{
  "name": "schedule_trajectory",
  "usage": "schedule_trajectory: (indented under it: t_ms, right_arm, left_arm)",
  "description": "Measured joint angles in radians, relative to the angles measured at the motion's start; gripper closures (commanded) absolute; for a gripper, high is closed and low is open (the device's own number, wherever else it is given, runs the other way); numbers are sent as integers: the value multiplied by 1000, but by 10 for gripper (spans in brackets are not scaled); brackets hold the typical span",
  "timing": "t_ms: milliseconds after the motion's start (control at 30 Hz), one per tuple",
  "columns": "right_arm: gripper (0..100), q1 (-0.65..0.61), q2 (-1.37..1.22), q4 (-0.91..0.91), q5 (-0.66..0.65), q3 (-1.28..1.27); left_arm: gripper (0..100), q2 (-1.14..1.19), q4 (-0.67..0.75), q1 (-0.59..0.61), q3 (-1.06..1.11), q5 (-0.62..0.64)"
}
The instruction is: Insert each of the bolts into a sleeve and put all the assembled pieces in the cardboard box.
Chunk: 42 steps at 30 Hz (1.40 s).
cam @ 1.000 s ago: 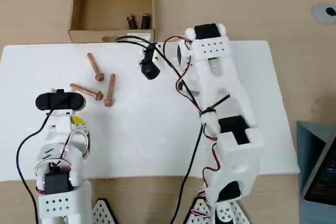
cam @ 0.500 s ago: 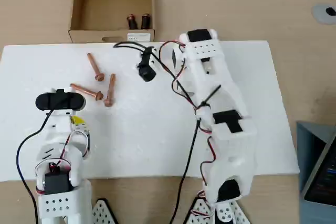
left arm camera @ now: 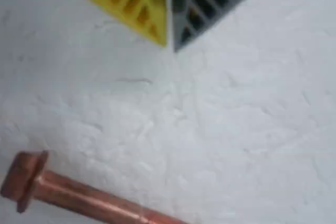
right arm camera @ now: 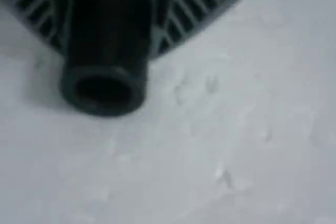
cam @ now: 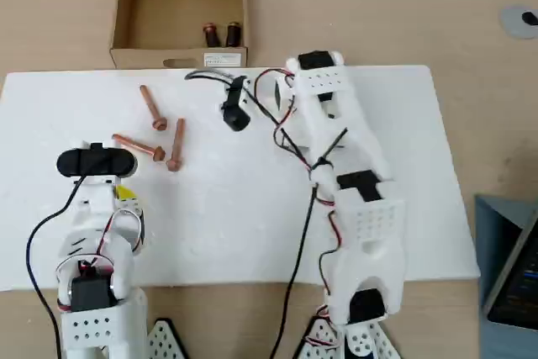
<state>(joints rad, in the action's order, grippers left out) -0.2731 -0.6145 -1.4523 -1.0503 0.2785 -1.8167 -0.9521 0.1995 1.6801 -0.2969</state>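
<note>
Tabletop scene with two white robot arms based at the near edge of a white mat (cam: 235, 224). Beyond the mat's far edge sits the cardboard box (cam: 119, 14), with two assembled pieces (cam: 212, 34) in its near right corner. Three copper bolts (cam: 151, 107) lie loose on the far left of the mat, apart from the box. The left gripper (left arm camera: 169, 39) sits just to the near side of them, its yellow and dark fingers pressed tip to tip with nothing between; one bolt (left arm camera: 79, 195) lies flat on the mat close beside it. The right arm (cam: 336, 124) stretches toward the far middle of the mat, and the right gripper (right arm camera: 110, 30) is clamped around a black sleeve (right arm camera: 105, 72) held low over the mat, its round mouth open and unobstructed. The step in hand appears to be bringing a bolt to this sleeve. To do it well, the left fingers would need to open, straddle the shank near the head so the plain end sticks out, and close squarely so the bolt does not roll. The sleeve should be kept level, mouth facing the left arm, with both axes lined up before any push, since a tilted bolt would likely catch on the rim.
</note>
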Motion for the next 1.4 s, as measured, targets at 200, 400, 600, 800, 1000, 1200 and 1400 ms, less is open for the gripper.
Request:
schedule_trajectory:
  t_ms: [200, 400, 600, 800, 1000, 1200, 1400]
  right_arm:
    - [988, 0, -32, -57, 5, 87]
    - [988, -31, -51, -216, 66, 238]
    - [988, -34, -51, -308, 143, 442]
    - [988, -35, -25, -310, 230, 517]
    - [988, -35, 144, -311, 295, 450]
    - [988, -8, 316, -311, 388, 288]
    - [988, 32, 557, -311, 460, 81]
  left_arm:
    - [997, 0, 0, 0, 0, 0]
    - [997, 0, 0, 0, 0, 0]
    - [996, 0, 0, 0, 0, 0]
    - [996, 0, 0, 0, 0, -6]
    - [996, 0, 0, 3, 0, -9]
    - [995, 0, 0, 6, 0, -9]
    - [997, 2, 0, 6, -49, -8]
